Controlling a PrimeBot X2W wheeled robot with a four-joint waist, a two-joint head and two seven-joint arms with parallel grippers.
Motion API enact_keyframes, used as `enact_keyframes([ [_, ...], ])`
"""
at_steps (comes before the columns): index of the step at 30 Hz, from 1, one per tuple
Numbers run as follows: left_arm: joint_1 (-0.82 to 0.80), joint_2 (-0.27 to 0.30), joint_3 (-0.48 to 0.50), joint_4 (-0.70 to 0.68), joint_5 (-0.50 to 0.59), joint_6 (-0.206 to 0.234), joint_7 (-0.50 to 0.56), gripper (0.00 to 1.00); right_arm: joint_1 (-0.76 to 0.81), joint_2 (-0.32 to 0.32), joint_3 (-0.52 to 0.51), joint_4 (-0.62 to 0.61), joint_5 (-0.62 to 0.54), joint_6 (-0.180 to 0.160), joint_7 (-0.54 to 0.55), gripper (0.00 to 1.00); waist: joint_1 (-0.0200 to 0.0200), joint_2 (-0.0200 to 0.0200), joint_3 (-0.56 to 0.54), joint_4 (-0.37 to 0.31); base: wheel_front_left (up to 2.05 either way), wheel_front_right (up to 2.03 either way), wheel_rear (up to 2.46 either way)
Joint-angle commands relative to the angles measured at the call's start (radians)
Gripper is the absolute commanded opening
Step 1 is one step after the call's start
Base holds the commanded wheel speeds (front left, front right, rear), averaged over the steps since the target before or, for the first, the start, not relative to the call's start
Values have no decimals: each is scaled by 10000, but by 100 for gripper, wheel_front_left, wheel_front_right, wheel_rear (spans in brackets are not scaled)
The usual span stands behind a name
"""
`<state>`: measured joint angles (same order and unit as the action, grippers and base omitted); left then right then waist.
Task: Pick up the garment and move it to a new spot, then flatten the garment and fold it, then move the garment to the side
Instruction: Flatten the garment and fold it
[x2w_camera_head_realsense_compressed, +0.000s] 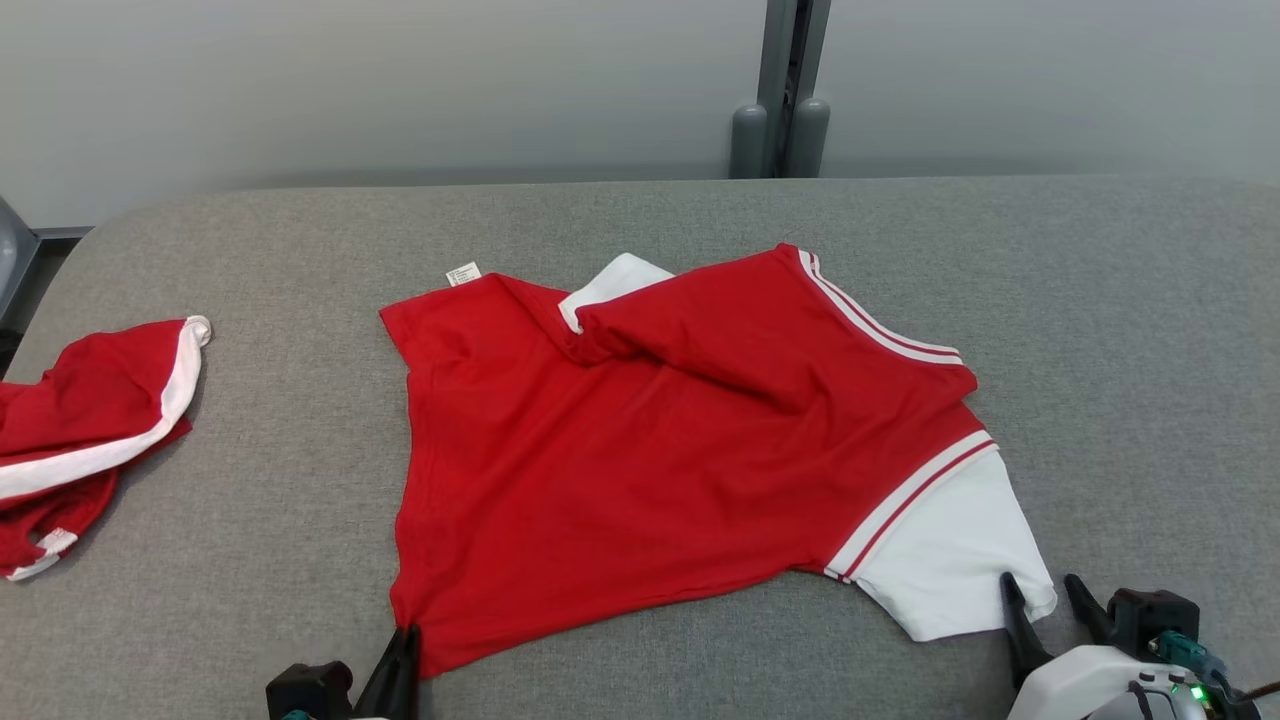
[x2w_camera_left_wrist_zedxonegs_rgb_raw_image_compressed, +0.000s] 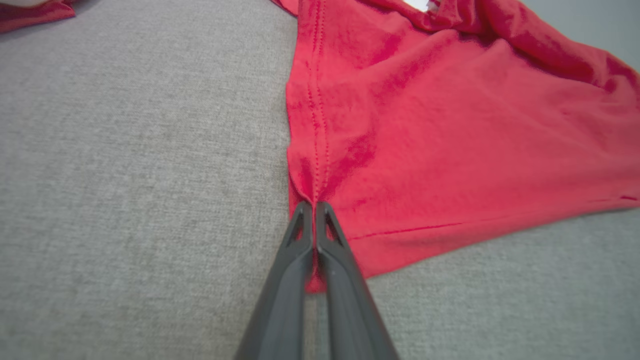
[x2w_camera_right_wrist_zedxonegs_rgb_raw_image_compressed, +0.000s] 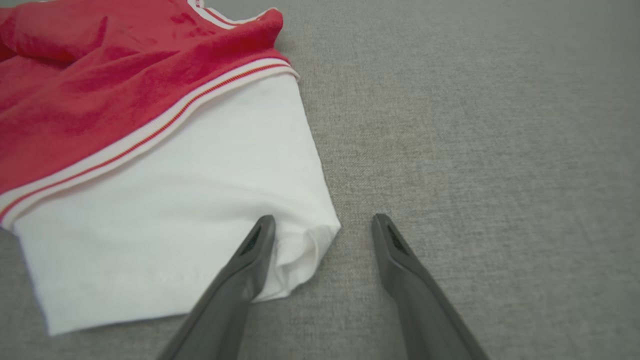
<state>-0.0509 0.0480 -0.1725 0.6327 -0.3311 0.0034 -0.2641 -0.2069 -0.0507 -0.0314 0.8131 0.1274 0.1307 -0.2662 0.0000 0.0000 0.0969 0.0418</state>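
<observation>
Now my left gripper (x2w_camera_head_realsense_compressed: 408, 632) pinches the garment (x2w_camera_head_realsense_compressed: 620, 450) at its near hem corner.
My right gripper (x2w_camera_head_realsense_compressed: 1038, 580) stands open astride the white sleeve (x2w_camera_head_realsense_compressed: 950, 560) edge; bare grey surface (x2w_camera_head_realsense_compressed: 1120, 320) lies beyond.

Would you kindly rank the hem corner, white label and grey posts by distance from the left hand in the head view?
1. Hem corner: pinched in the left hand.
2. White label: shirt's far edge.
3. Grey posts: beyond the table.
</observation>
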Motion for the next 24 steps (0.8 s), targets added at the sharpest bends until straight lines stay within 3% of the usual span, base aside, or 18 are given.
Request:
enact_keyframes([
  [1,-243,46,44,-42,57,-68,-4,0,-13,0,101,242,144,2,39,35,0,0,36,33,0,0,0],
  [2,-249,46,67,-103,50,-76,-4,0,-92,5,165,349,177,2,54,4,0,0,50,50,0,0,0],
  [3,-243,49,94,-153,36,-100,-4,0,-148,8,230,476,223,2,58,0,0,0,57,65,0,0,0],
  [8,-270,44,319,-641,131,-164,-5,0,-253,-27,201,192,690,-1,39,0,0,0,-70,59,0,0,0],
  [14,-807,54,825,-1855,587,-432,-4,0,-504,-32,268,-1742,1493,1,21,0,0,0,-650,-95,0,0,0],
  [24,-3667,1247,1568,-2988,1532,-924,-4,0,-2663,-627,354,-4505,2120,1,21,0,0,0,-1310,-412,0,0,0],
])
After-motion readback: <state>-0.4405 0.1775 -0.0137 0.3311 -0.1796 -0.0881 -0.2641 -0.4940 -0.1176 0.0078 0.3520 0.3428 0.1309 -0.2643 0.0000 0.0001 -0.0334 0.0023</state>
